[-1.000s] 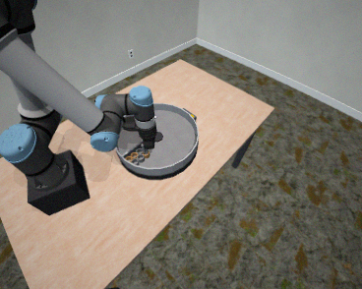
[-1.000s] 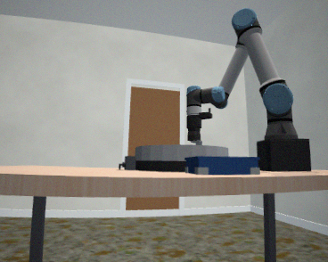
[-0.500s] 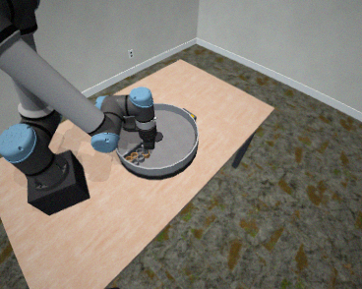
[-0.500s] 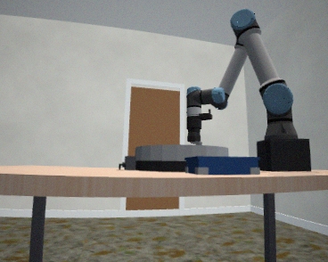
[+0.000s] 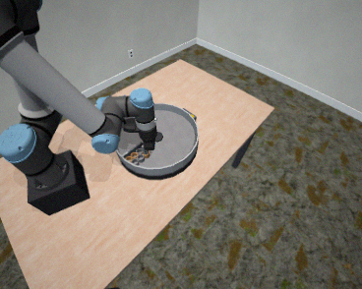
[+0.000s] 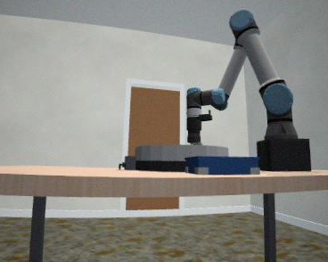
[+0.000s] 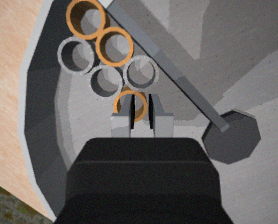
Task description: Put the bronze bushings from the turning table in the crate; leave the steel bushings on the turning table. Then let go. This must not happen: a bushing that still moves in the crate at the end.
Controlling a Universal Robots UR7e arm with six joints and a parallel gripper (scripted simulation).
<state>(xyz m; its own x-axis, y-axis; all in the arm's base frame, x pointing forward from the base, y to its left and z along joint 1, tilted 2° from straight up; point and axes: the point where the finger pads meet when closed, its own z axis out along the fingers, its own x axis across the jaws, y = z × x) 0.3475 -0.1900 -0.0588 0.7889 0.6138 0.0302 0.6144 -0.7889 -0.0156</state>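
The arm (image 5: 62, 84) (image 6: 262, 58) has grey tubes, black joints and blue caps (rounded ones).

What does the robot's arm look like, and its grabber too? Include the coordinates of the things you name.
The arm (image 5: 62, 81) (image 6: 262, 55) has smooth, light grey tubes, with dark grey joints capped in blue like round lids. The gripper (image 5: 149, 148) (image 6: 194, 143) (image 7: 141, 104) has a chunky black body and two short, straight fingers, grey with dark inner faces. I can't see any cables, stickers or sleeves on them.
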